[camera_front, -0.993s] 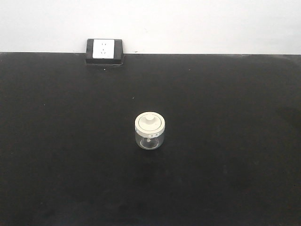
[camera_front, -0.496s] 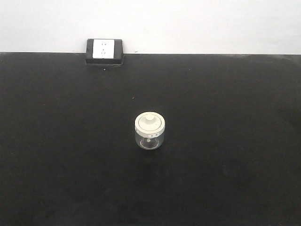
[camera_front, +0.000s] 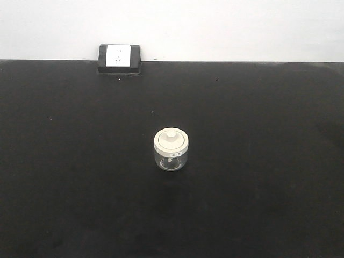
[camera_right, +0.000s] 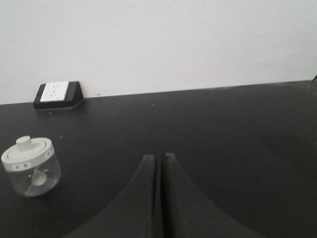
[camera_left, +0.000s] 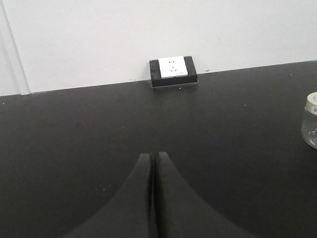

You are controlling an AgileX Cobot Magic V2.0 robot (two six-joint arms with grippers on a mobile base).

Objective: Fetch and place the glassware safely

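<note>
The glassware is a small clear glass jar (camera_front: pixel 171 150) with a cream-white knobbed lid, standing upright near the middle of the black table. It shows at the right edge of the left wrist view (camera_left: pixel 310 120) and at the left of the right wrist view (camera_right: pixel 30 166). My left gripper (camera_left: pixel 152 155) is shut and empty, well to the left of the jar. My right gripper (camera_right: pixel 159 156) is shut and empty, to the right of the jar. Neither gripper shows in the front view.
A white wall socket in a black frame (camera_front: pixel 119 58) sits at the table's back edge against the white wall; it also shows in the left wrist view (camera_left: pixel 173 71) and the right wrist view (camera_right: pixel 57 93). The black table (camera_front: pixel 258 161) spreads around the jar.
</note>
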